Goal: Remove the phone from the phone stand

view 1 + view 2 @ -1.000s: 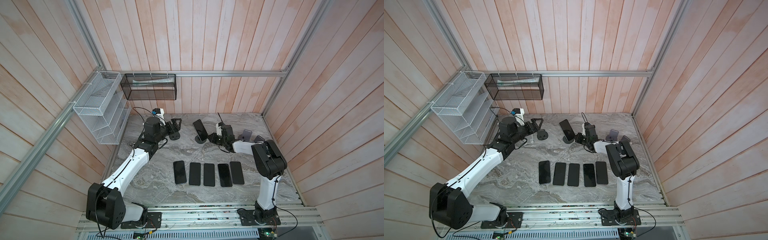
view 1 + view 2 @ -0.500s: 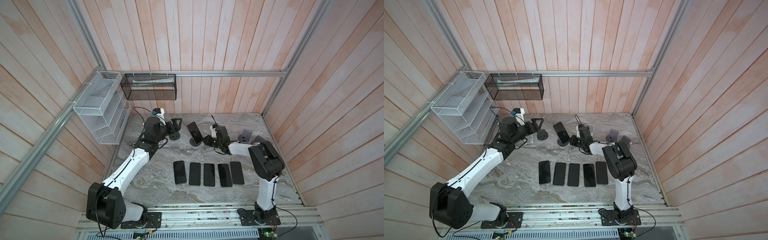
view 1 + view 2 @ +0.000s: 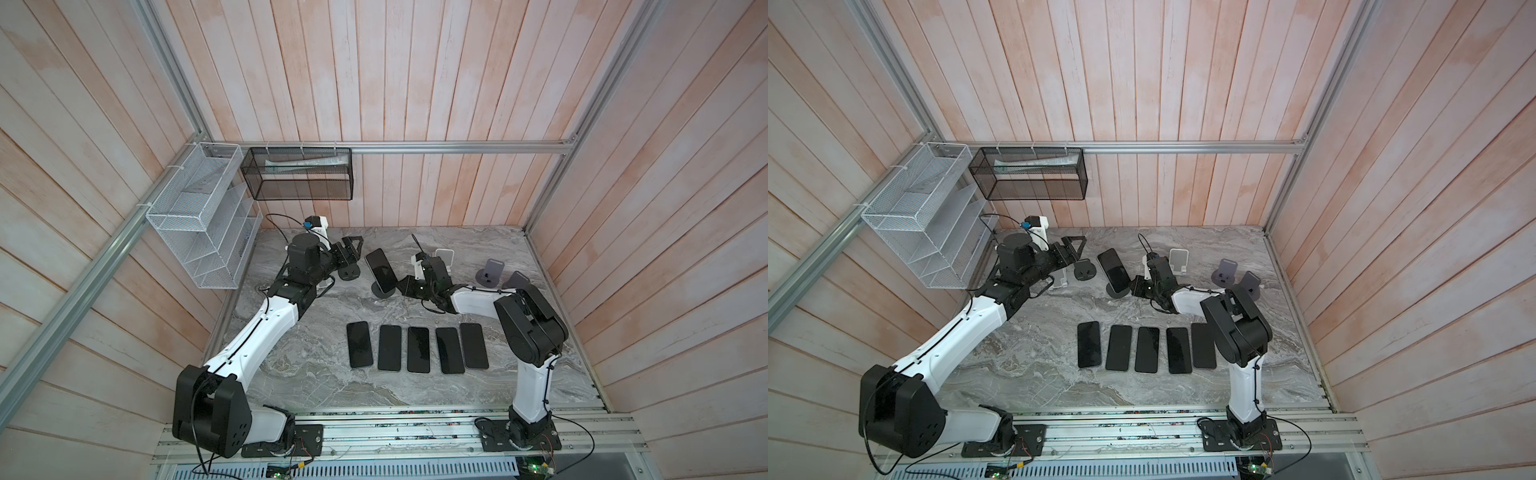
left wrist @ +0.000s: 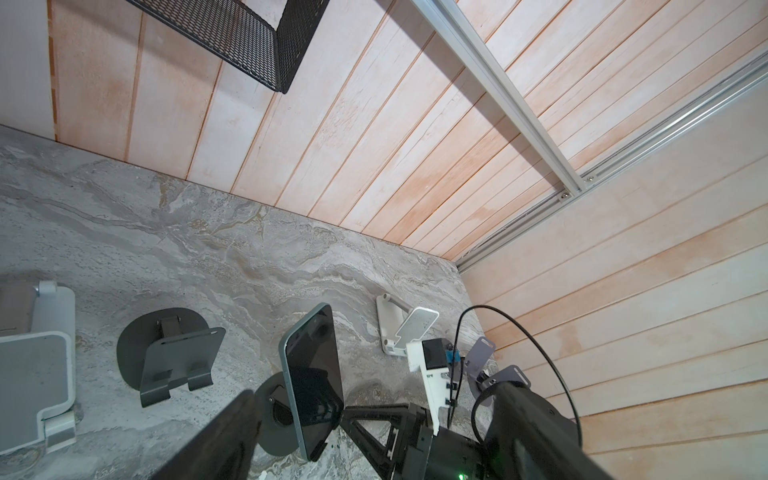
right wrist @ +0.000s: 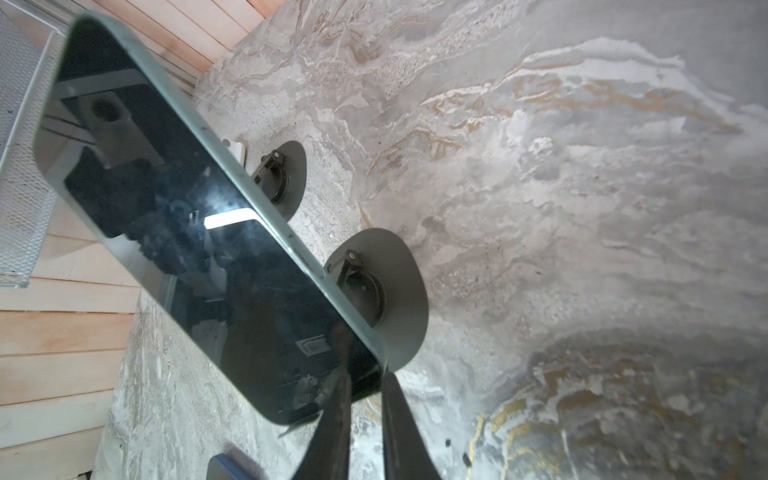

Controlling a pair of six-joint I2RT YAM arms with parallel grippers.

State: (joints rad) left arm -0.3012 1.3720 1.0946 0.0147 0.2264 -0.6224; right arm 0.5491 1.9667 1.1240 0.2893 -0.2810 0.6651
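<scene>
The phone (image 3: 380, 270) is a dark slab with a pale green rim, leaning tilted on a dark round-based phone stand (image 3: 383, 289) at the back middle of the marble table in both top views. My right gripper (image 3: 405, 284) is shut on the phone's lower edge; in the right wrist view its two fingers pinch that edge at the gripper (image 5: 365, 376), with the phone (image 5: 187, 232) in front of the stand base (image 5: 399, 291). My left gripper (image 3: 351, 245) hovers open and holds nothing, up and to the left of the phone (image 3: 1113, 270).
Several phones (image 3: 415, 347) lie flat in a row near the table's middle. Empty stands stand around: a dark one (image 3: 348, 272), a white one (image 3: 444, 257), two purple ones (image 3: 492, 272). A white wire rack (image 3: 199, 220) and a black mesh basket (image 3: 297, 174) hang on the walls.
My right gripper has moved left with the phone in it, and the stand has slid left along with it. The left arm has stayed put.
</scene>
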